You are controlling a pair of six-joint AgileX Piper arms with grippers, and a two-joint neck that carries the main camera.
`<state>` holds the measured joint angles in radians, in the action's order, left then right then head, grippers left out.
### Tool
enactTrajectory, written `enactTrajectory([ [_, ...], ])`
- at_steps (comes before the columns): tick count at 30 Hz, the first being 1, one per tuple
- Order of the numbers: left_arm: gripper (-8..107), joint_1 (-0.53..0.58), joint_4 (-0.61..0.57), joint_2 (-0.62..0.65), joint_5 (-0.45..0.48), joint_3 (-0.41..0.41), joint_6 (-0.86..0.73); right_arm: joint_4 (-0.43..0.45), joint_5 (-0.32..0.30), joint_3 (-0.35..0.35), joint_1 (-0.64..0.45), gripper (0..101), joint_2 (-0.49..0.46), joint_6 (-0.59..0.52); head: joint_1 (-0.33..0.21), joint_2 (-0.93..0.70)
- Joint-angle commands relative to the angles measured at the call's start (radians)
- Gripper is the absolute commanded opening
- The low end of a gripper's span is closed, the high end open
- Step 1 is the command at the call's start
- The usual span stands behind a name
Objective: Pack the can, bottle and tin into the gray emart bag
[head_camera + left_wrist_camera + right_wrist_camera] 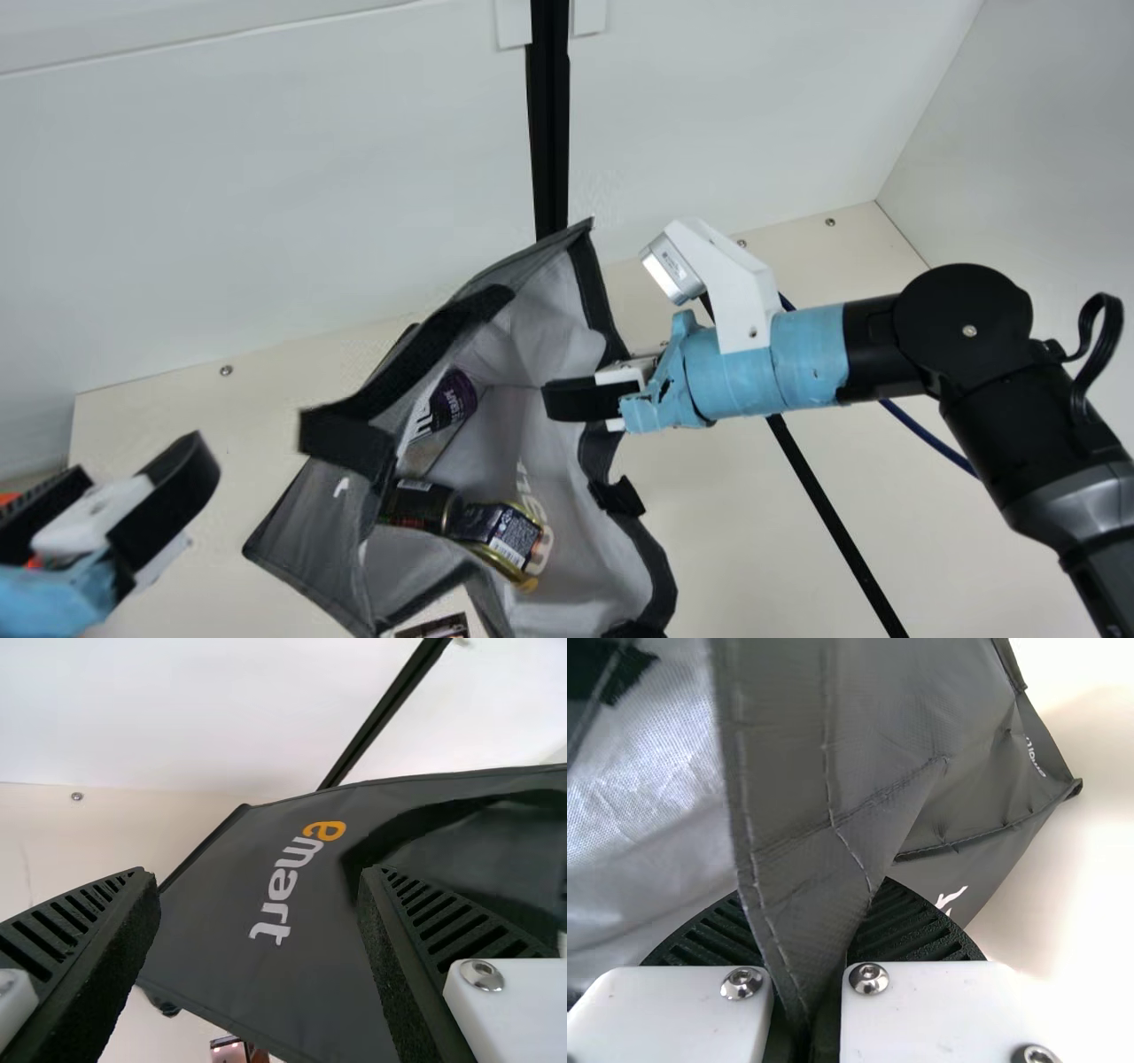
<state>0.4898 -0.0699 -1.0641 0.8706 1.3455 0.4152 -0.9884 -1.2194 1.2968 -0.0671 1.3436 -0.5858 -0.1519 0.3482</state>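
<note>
1. Step: you appear to have loading finished; your next move likely calls for easing off the rim without tipping the gray emart bag (310,523).
2. Bag: on your tabletop (709,523), gaping, creased; purple-labelled bottle (454,399) far inside, dark can (416,505) and gold-rimmed tin (505,532) nearer, lying.
3. Right pincer (819,939): pinching the right rim.
4. Left pincer (255,877): spread, empty, left of the bag.

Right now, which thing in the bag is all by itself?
The purple one with white letters. It lies apart, while the dark one and the gold-rimmed tin are close together.
</note>
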Motion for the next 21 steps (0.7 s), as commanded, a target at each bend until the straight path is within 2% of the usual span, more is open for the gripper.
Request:
enactTrajectory([
  [1,90,-0.006,0.011,0.033,0.000,-0.030,0.017,0.000,0.000,0.000,0.000,0,0.000,0.000,-0.023,0.001],
  [10,90,-0.036,0.116,0.127,0.085,-0.123,0.083,0.000,0.000,0.000,0.000,0,0.000,0.000,-0.023,0.001],
  [21,90,0.016,0.390,0.176,0.272,-0.198,0.187,0.000,0.000,0.000,0.000,0,0.000,0.000,-0.023,0.001],
])
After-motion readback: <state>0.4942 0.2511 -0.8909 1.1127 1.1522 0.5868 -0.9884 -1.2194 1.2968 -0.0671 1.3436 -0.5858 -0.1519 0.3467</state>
